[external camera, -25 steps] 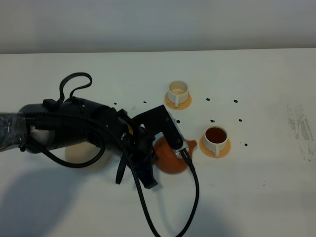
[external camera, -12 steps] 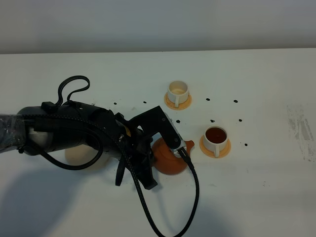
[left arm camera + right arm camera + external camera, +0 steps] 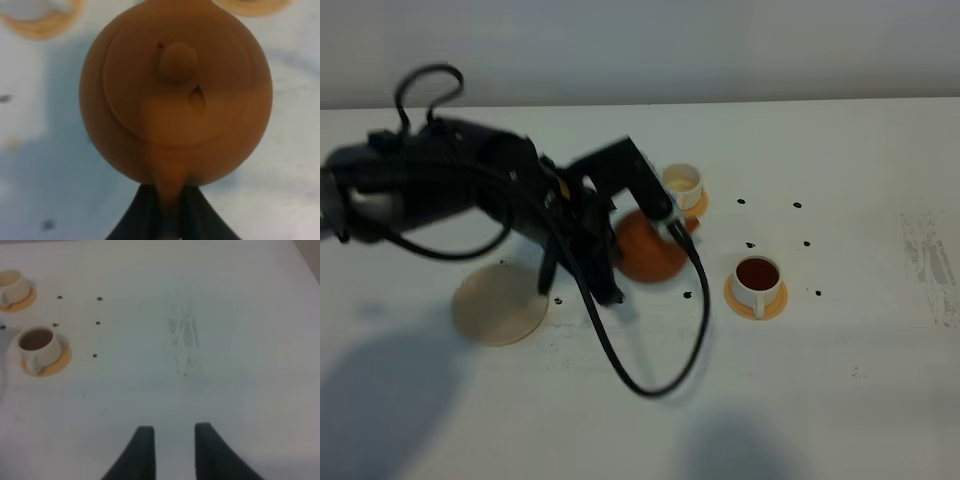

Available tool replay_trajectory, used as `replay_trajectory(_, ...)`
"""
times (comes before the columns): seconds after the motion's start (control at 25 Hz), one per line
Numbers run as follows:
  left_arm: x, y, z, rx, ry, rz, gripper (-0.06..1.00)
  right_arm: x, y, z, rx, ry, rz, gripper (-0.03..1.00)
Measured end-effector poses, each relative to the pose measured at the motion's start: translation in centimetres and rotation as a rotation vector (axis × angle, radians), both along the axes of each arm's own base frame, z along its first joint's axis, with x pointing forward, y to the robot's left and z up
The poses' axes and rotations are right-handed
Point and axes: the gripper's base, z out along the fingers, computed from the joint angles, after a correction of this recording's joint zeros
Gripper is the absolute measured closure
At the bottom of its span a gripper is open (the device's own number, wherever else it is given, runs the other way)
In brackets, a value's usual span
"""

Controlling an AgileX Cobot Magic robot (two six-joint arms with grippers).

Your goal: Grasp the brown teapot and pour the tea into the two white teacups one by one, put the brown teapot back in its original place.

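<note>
L end effector (image 3: 169,202) clamped on brown teapot (image 3: 175,115) handle, teacup (image 3: 682,183) just ahead; R end effector (image 3: 173,437) parted above bench (image 3: 225,340).

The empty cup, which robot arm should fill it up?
Left. The left gripper is clamped on the brown teapot, which is close beside the pale, unfilled teacup. The right gripper hangs open over the table, holding nothing, far from both.
</note>
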Motion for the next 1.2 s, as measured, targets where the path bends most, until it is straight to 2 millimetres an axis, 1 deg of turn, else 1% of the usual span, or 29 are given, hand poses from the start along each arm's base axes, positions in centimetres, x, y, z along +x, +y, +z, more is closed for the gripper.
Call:
replay_trajectory(0.2,2.4,2.0,1.9,0.05,-0.06,0.028,0.85,0.0,0.0,0.0,0.0,0.0,0.0,0.75)
replay_trajectory(0.4,4.1,4.1,2.8,0.083,-0.102,0.065,0.85,0.0,0.0,0.0,0.0,0.0,0.0,0.75)
replay_trajectory(0.48,4.9,4.4,2.9,0.089,-0.103,0.078,0.85,0.0,0.0,0.0,0.0,0.0,0.0,0.75)
replay_trajectory(0.56,5.7,4.4,2.5,0.103,-0.09,0.071,0.85,0.0,0.0,0.0,0.0,0.0,0.0,0.75)
replay_trajectory(0.72,7.4,3.8,1.4,0.145,-0.072,0.011,0.85,0.0,0.0,0.0,0.0,0.0,0.0,0.75)
replay_trajectory(0.84,8.6,3.3,1.1,0.161,-0.075,-0.022,0.85,0.0,0.0,0.0,0.0,0.0,0.0,0.75)
replay_trajectory(1.08,11.2,2.3,1.4,0.194,-0.098,-0.057,0.85,0.0,0.0,0.0,0.0,0.0,0.0,0.75)
replay_trajectory(1.2,11.9,2.0,1.2,0.208,-0.104,-0.081,0.85,0.0,0.0,0.0,0.0,0.0,0.0,0.75)
